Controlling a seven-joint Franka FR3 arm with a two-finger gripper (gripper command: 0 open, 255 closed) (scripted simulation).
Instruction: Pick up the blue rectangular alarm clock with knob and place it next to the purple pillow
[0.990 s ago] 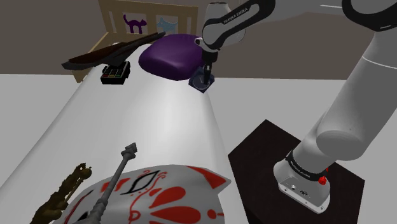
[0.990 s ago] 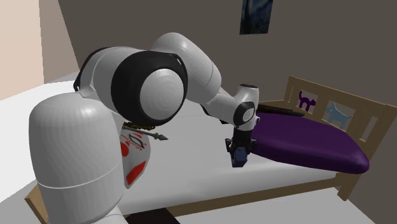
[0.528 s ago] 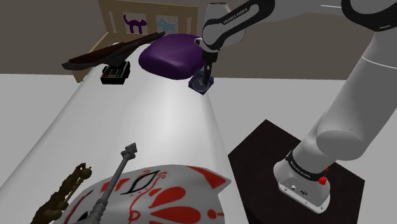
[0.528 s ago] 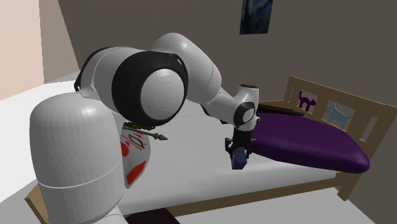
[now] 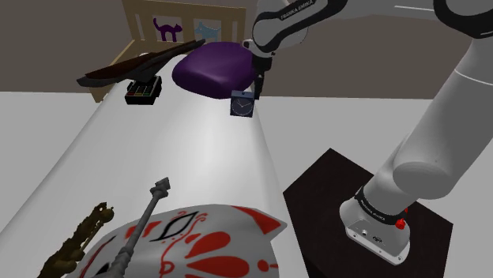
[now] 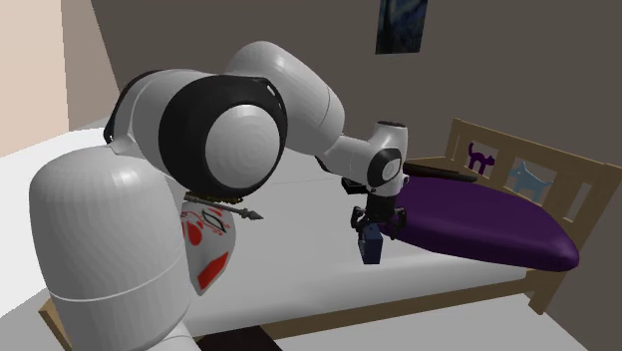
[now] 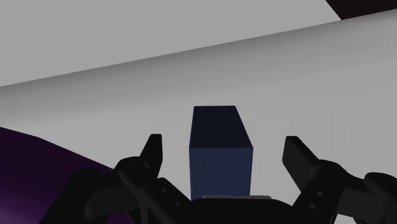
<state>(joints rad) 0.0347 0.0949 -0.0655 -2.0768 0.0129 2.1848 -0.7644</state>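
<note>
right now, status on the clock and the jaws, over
Jaws open, either side of the blue clock, not touching it. Clock upright on the white bed, beside the purple pillow. Pillow also near the jaws.

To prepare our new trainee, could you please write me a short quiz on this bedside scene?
1. True or false: the claw is open and not touching the blue clock.
2. The pillow beside the clock is: A purple; B green; C red.
3. What does the clock rest on?
Key: 1 true; 2 A; 3 the white bed.
</note>
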